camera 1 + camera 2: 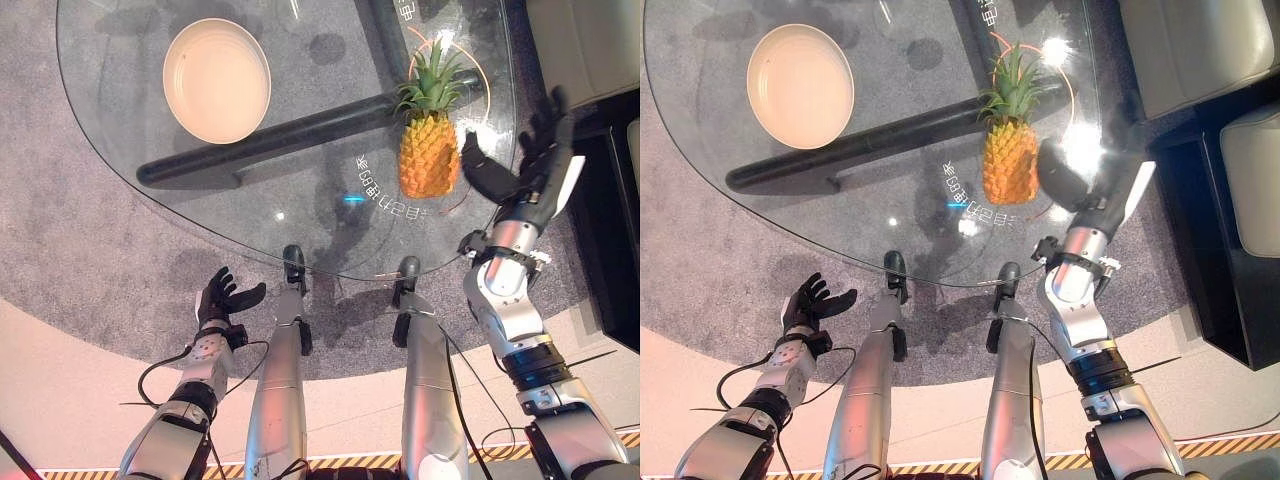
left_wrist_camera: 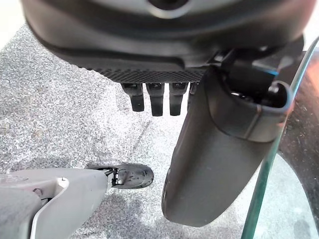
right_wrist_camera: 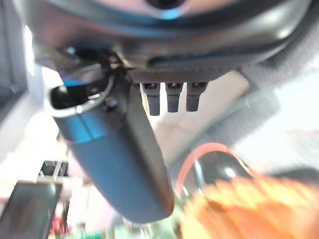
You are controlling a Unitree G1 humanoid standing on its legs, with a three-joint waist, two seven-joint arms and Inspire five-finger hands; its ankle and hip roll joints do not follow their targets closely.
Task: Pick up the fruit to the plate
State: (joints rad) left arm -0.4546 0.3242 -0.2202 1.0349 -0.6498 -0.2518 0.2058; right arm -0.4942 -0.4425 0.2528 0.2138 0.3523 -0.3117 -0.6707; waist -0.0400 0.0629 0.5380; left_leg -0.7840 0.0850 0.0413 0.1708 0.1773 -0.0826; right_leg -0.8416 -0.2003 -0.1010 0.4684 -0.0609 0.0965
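I see the pineapple (image 1: 429,150) lying on the glass counter (image 1: 300,215), its orange body toward me and its green crown pointing away. It sits just to the inner side of my right hand (image 1: 520,165), close to it; I cannot tell from the head views whether the thumb touches the fruit. That hand is held up at the counter's right edge with its fingers (image 1: 545,120) spread and straight and the thumb standing out toward the pineapple, so it is open and has hold of nothing. In the right wrist view the fingers (image 3: 172,97) point straight out in a row, the thumb (image 3: 124,159) juts wide, and the blurred orange skin of the pineapple (image 3: 239,209) shows past the thumb.

The plate (image 1: 216,80), round and cream-coloured, rests on the counter well away from the right hand, across the glass on the far left side. A dark bar of the counter's frame (image 1: 300,135) runs under the glass between the plate and the fruit.

My left hand (image 1: 222,298) hangs low over the grey carpet (image 1: 90,260), off the counter's near edge, well apart from both plate and fruit. Its fingers (image 2: 157,102) are straight and loose, the thumb (image 2: 214,164) out, holding nothing.
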